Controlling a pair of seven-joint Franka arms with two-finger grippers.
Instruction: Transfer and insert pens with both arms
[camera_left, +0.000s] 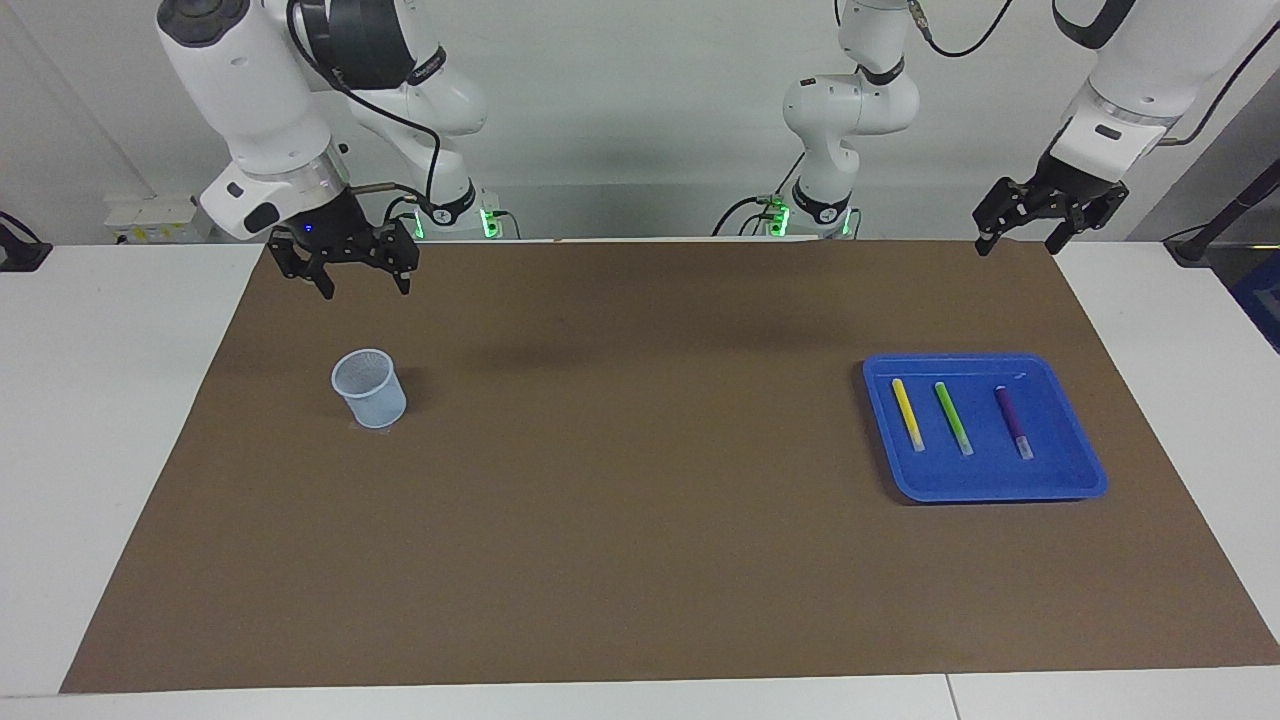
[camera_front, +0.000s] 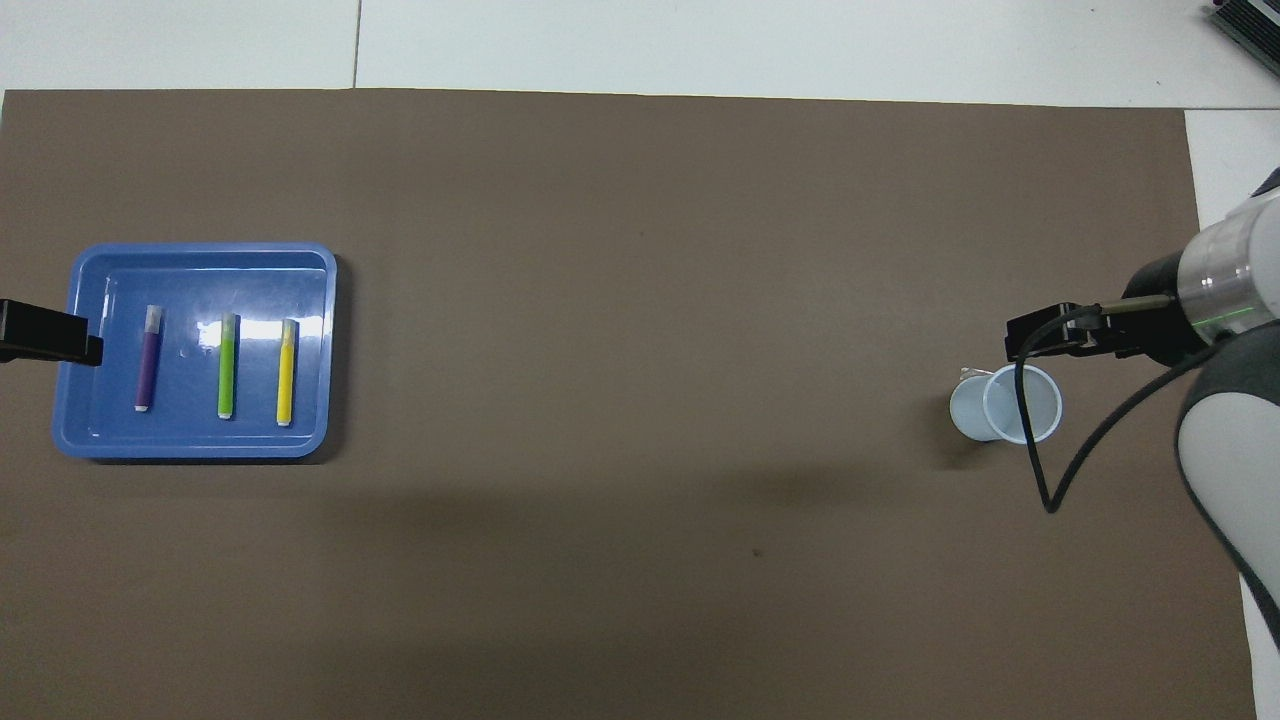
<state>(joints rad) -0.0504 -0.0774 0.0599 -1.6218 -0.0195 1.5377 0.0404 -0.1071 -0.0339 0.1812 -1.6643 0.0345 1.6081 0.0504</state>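
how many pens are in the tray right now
3, side by side in the blue tray: the yellow pen toward the right arm's end, the lime green pen in the middle, the purple pen toward the left arm's end. None looks hidden.

Evenly and brightly lit from overhead, both views sharp throughout. Soft, diffuse shadows of the arms across the brown mat (camera_left: 640, 470), darkest in a broad band near its middle in the overhead view. A short, soft shadow beside the pale cup (camera_left: 369, 388). Bright white glare on the floor of the blue tray (camera_front: 200, 440) in the overhead view, washing over the lime green pen (camera_front: 227, 366). No noticeable bending at the edges.
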